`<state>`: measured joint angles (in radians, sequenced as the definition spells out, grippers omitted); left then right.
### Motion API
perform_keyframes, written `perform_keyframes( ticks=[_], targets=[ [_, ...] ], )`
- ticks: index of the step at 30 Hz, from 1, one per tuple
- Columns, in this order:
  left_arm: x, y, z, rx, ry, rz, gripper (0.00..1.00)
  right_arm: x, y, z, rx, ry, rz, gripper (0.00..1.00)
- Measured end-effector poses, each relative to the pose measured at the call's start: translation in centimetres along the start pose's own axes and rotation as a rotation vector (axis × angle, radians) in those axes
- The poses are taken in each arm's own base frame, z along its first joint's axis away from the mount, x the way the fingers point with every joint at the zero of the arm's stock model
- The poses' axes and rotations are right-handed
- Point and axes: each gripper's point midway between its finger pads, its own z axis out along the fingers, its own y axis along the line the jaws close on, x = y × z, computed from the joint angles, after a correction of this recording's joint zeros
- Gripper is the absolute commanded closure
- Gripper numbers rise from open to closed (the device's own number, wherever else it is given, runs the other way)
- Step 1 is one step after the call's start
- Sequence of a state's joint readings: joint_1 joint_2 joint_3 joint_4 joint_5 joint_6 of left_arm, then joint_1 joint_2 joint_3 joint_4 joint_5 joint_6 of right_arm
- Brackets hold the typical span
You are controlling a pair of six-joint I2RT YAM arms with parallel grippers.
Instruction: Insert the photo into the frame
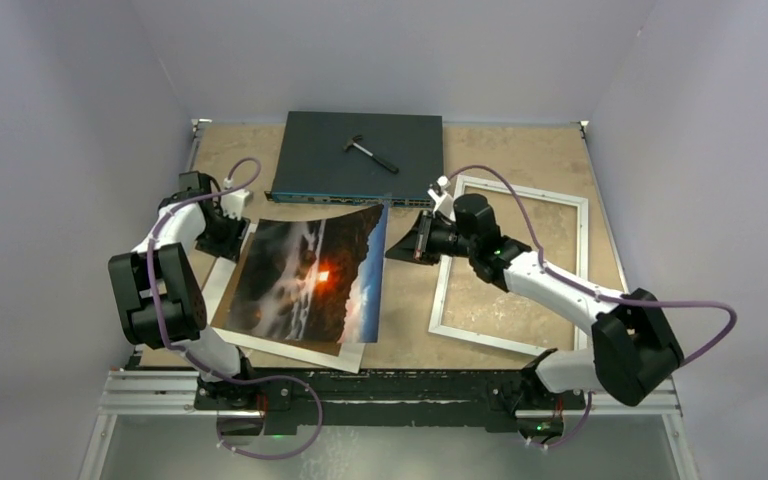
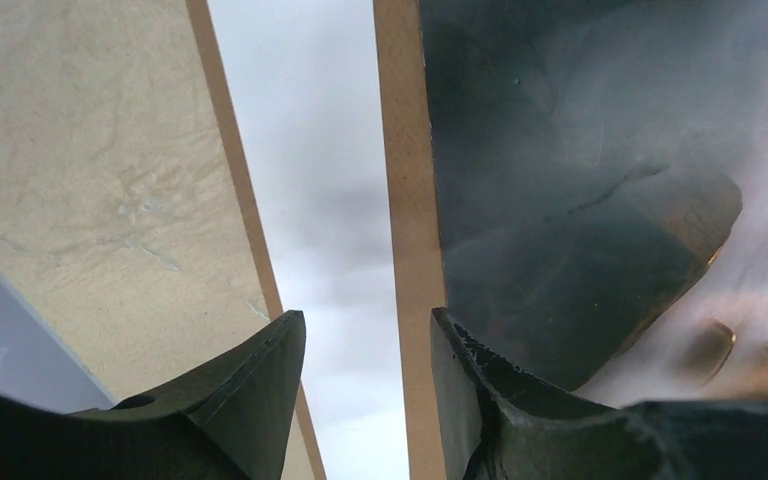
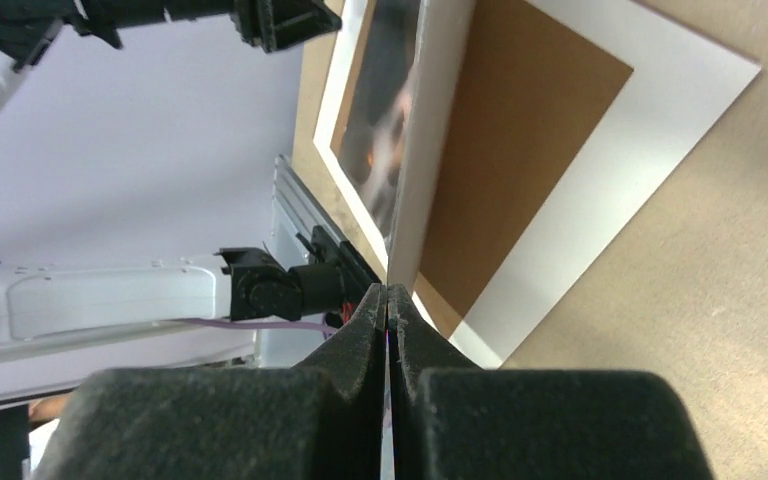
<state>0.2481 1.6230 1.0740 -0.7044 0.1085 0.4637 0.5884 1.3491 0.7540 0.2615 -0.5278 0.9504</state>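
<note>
Left arm's fingers [image 2: 250, 390] apart, right arm's fingers [image 3: 355, 350] tight together, both elbows out, wrists inward.

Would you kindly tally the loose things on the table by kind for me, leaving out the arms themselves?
Flat sheets: 3 (photo, white mat, brown backing board)
Picture frames: 1 (white frame)
Electronics: 1 (switch box)
Tools: 1 (hammer, lying on the box)
Total: 6
</note>
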Motion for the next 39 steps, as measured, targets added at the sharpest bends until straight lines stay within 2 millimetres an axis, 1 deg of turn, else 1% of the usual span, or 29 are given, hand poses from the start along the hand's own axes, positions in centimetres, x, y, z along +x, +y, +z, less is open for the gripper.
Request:
perform_keyframes(
  ticks=[2,4,6,8,14,16,18,20,21,25,29,36,37,39],
  targets=[
    [0.4,-0.2,0.2,0.005,0.008,-0.001,0.52,-0.9,0.9,-0.4,0.008,-0.024,-0.034,1.00],
    [0.9,-0.5,0.5,0.011,0.021,-0.002,0.52,-1.7,1.3,-0.6,0.031,-0.043,-0.061,1.00],
    [1.2,-0.6,0.6,0.013,0.028,-0.003,0.52,-2.2,1.1,-0.8,0.061,-0.057,-0.081,1.00],
    [1.4,-0.5,0.7,0.010,0.033,-0.002,0.52,-2.5,0.3,-0.9,0.096,-0.064,-0.086,1.00],
    [1.2,-0.5,0.8,0.006,0.027,-0.001,0.54,-3.4,-2.9,-2.0,0.186,-0.084,-0.060,1.00],
    [1.3,-0.6,1.2,0.005,0.026,0.004,0.54,-3.7,-4.3,-2.5,0.214,-0.093,-0.044,1.00],
    [1.8,-1.0,1.8,0.008,0.039,0.011,0.54,-3.7,-5.8,-3.0,0.246,-0.097,-0.024,1.00],
    [2.7,-1.7,2.4,0.023,0.066,0.019,0.54,-3.8,-7.6,-3.9,0.287,-0.106,0.005,1.00],
    [2.8,-1.9,2.5,0.026,0.071,0.023,0.54,-4.0,-8.6,-4.4,0.309,-0.114,0.020,1.00],
    [2.5,-2.1,2.5,0.019,0.069,0.039,0.55,-4.4,-11.7,-6.8,0.381,-0.158,0.069,1.00],
    [2.4,-2.4,2.5,0.019,0.070,0.052,0.55,-4.7,-13.4,-8.1,0.428,-0.186,0.075,1.00],
    [2.1,-2.7,2.6,0.019,0.068,0.067,0.55,-3.5,-16.9,-9.2,0.533,-0.190,0.073,1.00],
    [2.1,-2.7,2.6,0.019,0.068,0.067,0.55,-3.4,-17.3,-9.4,0.551,-0.194,0.073,0.98],
    [2.1,-2.7,2.6,0.018,0.069,0.067,0.55,-3.3,-18.1,-9.6,0.576,-0.198,0.074,0.85]
  ],
)
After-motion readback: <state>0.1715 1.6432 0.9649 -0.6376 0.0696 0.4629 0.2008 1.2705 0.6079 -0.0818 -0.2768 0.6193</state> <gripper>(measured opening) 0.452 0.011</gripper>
